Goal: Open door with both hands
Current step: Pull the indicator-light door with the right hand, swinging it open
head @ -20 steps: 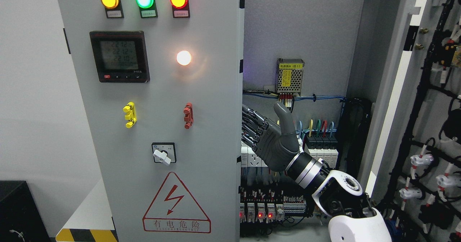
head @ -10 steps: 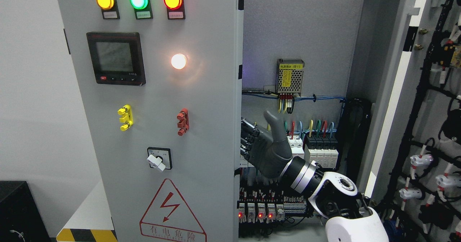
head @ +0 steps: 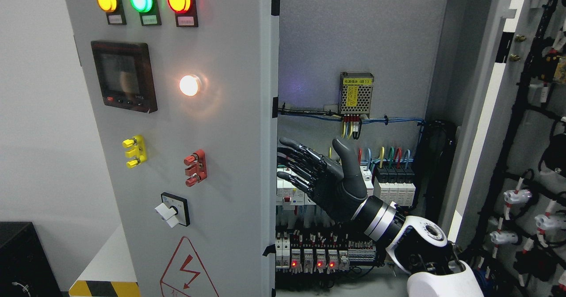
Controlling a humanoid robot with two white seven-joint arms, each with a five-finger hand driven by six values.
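Observation:
The grey left door [head: 221, 133] of the electrical cabinet carries three indicator lamps, a meter, a lit white lamp and a rotary switch. It stands swung partly outward, its free edge [head: 273, 155] facing me. My right hand [head: 316, 169] reaches in from the lower right. Its dark fingers [head: 294, 162] are spread and point at the inner side of that edge, close to it; I cannot tell whether they touch. It holds nothing. The right door [head: 486, 111] stands wide open at the right, wiring on its inner face. My left hand is out of view.
Inside the cabinet are a perforated power supply [head: 356, 93], a row of breakers [head: 393, 186] and terminal blocks with red lights [head: 314, 261]. A black box [head: 22, 261] and a yellow-black striped edge [head: 106, 288] lie at the lower left.
The left door has swung further outward to the left, showing more of the interior. My right hand's fingers, earlier partly hidden behind the door's edge, now show more fully.

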